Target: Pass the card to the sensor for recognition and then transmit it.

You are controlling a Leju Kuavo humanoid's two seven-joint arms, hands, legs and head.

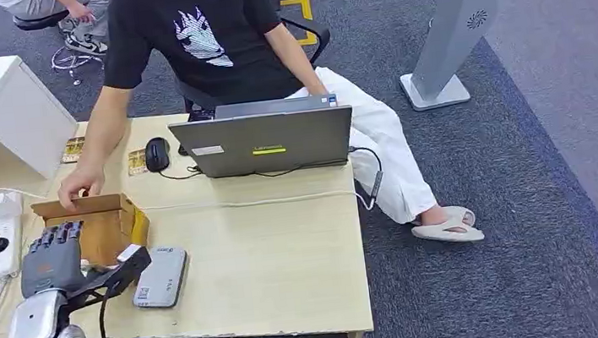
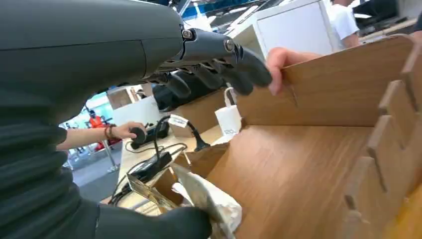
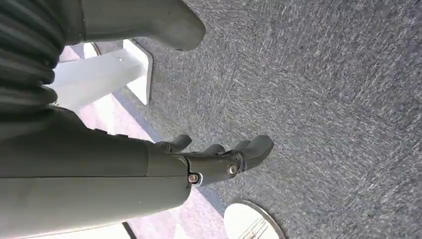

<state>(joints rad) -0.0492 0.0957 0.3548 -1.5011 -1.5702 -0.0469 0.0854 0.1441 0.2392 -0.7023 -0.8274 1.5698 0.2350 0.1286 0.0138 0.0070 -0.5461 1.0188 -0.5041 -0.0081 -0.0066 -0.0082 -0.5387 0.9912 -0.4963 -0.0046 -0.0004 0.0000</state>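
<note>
Hovering over the wooden box (image 1: pixel 106 221), left hand (image 1: pixel 52 255) holds nothing.

My left hand (image 1: pixel 52 252) is matt dark grey plastic, with a ribbed cover; my forearm (image 1: pixel 34 322) is glossy silver metal. The box (image 1: pixel 102 221) looks like plain brown wood or board, smooth and matt inside, edges cut in steps. The bag (image 2: pixel 209 199) in it is crinkled, shiny film. Table (image 1: pixel 272 257): pale wood laminate, smooth. Reader (image 1: pixel 160 277): grey matt plastic. Carpet (image 3: pixel 323 99): rough grey-blue pile. My right hand (image 3: pixel 224 159): the same matt dark plastic.
</note>
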